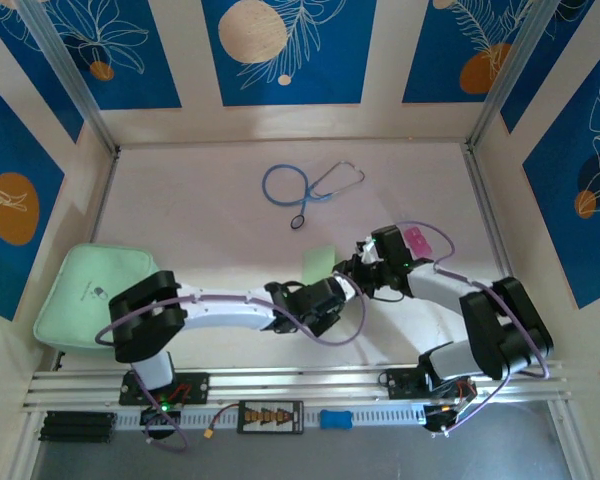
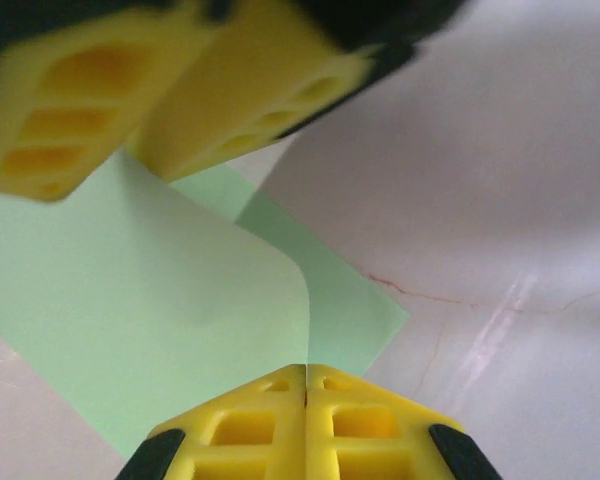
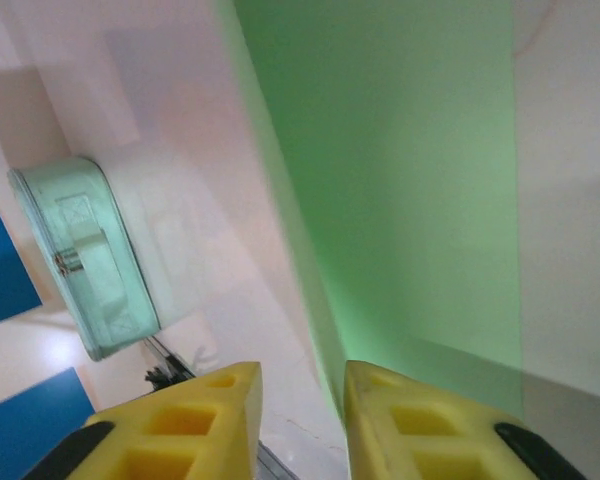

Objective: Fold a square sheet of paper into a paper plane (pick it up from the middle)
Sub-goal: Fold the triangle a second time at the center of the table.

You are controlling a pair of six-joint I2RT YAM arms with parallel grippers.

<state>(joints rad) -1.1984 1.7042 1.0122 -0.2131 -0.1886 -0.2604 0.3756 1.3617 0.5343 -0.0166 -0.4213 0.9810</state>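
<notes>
Nearest us, the left hand [image 2: 305, 378] has its ribbed yellow fingers pressed flat together, pinching a curled-up flap of the thin, smooth, pale green sheet of paper [image 2: 150, 310]. The right hand [image 3: 300, 380] has matching yellow fingers set apart, with the sheet's edge running toward the gap between them. The sheet lies mid-desk where both hands meet, one flap bowed and the rest flat on the glossy white, faintly veined desk [image 2: 500, 180]. Off to the left sits a thick mint-green rounded case [image 1: 85, 290]. Farther back, a blue-tubed stethoscope [image 1: 305, 188] lies in a loop.
</notes>
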